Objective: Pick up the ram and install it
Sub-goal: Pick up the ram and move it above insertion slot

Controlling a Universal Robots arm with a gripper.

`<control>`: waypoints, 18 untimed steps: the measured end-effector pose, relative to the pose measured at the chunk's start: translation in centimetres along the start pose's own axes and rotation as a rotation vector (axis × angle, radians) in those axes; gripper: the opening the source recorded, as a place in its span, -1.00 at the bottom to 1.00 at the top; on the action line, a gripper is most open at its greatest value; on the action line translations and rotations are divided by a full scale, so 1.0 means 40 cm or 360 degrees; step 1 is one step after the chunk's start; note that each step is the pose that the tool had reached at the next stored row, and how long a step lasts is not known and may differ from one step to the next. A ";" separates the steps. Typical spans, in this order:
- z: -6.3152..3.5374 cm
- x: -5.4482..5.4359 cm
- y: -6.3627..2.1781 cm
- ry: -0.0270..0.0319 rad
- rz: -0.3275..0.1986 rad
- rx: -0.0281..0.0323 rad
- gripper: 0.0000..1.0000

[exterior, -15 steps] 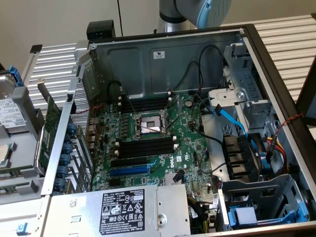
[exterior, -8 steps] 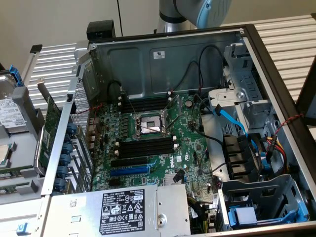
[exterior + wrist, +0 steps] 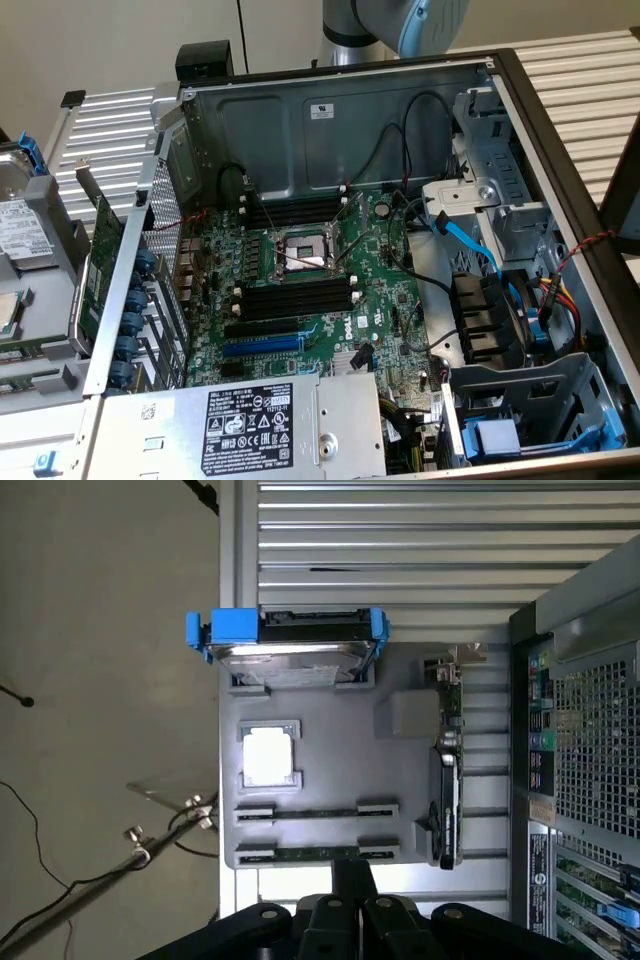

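Two ram sticks lie edge-up in clips on a grey tray (image 3: 320, 770): one ram stick (image 3: 310, 812) farther from the gripper, the other ram stick (image 3: 300, 854) nearer, but well below its tips. My gripper (image 3: 353, 868) is shut, its black fingers (image 3: 356, 885) pressed together with nothing between them, hovering above the nearer stick. They do not touch it. In the exterior view the open computer case shows the motherboard with black memory slots (image 3: 298, 296) on both sides of the processor socket (image 3: 305, 255). The arm (image 3: 400, 22) rises behind the case.
On the tray are also a hard drive in a blue caddy (image 3: 290, 638), a processor chip (image 3: 270, 755) and a wider green expansion card (image 3: 447, 780) standing on edge. The case's perforated metal side (image 3: 590, 750) stands beside the tray. Cables (image 3: 470, 240) and a drive cage (image 3: 540, 400) crowd the case's right.
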State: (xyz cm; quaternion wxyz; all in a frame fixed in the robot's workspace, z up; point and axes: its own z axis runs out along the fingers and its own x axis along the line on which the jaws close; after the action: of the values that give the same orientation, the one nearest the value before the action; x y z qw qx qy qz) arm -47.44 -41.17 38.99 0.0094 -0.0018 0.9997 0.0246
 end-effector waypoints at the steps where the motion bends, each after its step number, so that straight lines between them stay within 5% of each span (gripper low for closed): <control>1: 0.000 0.000 0.000 0.00014 -0.0029 -0.00006 -0.80; 18: 0.001 0.000 0.000 0.00257 -0.0521 -0.00097 -0.80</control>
State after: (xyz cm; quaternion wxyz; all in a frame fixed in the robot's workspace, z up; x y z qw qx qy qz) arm -47.44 -41.18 38.93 0.0052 -0.1647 0.9860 0.0258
